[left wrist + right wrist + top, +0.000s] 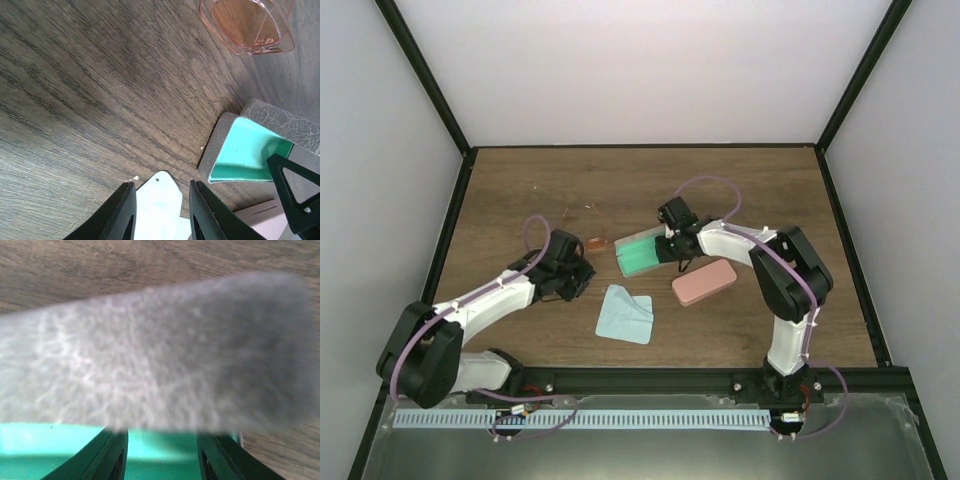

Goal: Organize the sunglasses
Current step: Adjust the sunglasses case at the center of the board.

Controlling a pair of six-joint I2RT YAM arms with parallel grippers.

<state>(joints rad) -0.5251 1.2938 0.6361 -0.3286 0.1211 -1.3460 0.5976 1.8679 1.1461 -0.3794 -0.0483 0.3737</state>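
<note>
Left gripper point(160, 216) hangs mid-bench, fingers apart around nothing. I see the orange-lensed sunglasses point(597, 242) lying just past it toward the far edge, beside the open grey case point(638, 254). Right gripper point(668, 245) has its fingers spread under the case lid, tips hidden.

The far half of the bench point(620, 180) lies open, but the middle is crowded: the open grey case point(640, 252) with the pink case point(704, 282) just beside it, the blue cloth point(625, 314) nearer the arms, and the orange sunglasses point(597, 242) close on the grey case's left.
</note>
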